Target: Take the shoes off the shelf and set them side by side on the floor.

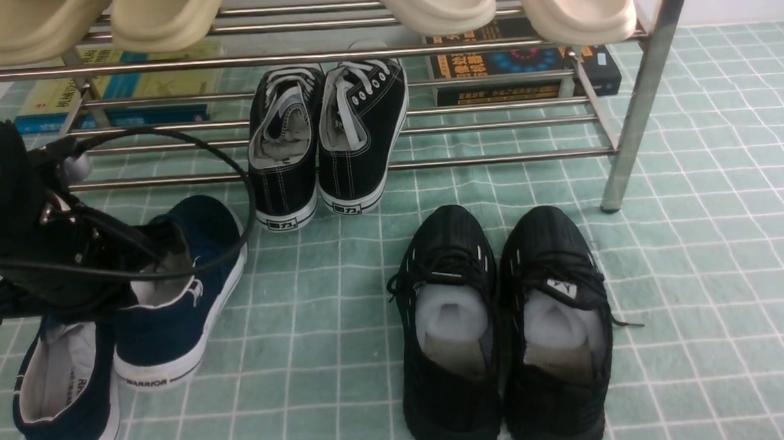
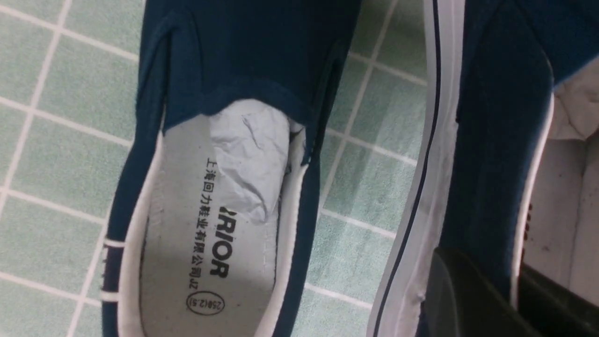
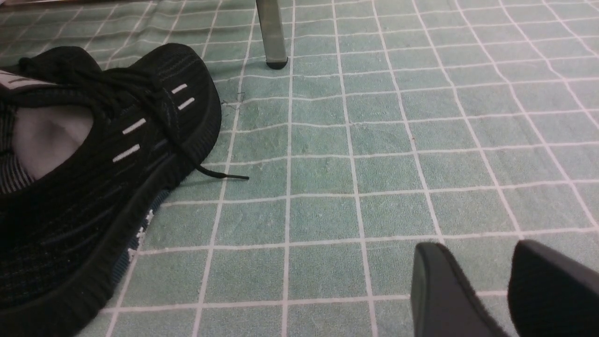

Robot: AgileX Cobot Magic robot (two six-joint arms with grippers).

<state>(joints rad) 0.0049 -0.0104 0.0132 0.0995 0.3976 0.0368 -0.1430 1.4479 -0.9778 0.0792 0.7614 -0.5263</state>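
Note:
Two navy slip-on shoes with white "WARRIOR" soles are at the front left of the mint grid floor [image 1: 697, 233]. One navy shoe [image 1: 62, 386] [image 2: 224, 187] lies flat on the floor, paper stuffed in its toe. Close beside it on the right is the second navy shoe [image 1: 183, 295] [image 2: 491, 140]. My left gripper [image 1: 168, 246] [image 2: 486, 276] is shut on its side wall, one finger [image 2: 463, 295] outside and one inside. Whether its sole rests on the floor I cannot tell. My right gripper [image 3: 475, 255] hangs open over bare floor, holding nothing. The chrome shelf [image 1: 332, 56] stands behind.
Black lace-up sneakers [image 1: 325, 137] sit on the shelf's lower tier, heels over the front bar. Black knit running shoes [image 1: 502, 327] [image 3: 93, 164] stand on the floor at centre. Cream slippers [image 1: 435, 3] fill the upper tier. Books [image 1: 524, 62] lie under the shelf. A shelf leg [image 1: 638, 97] [image 3: 271, 32] stands at the right.

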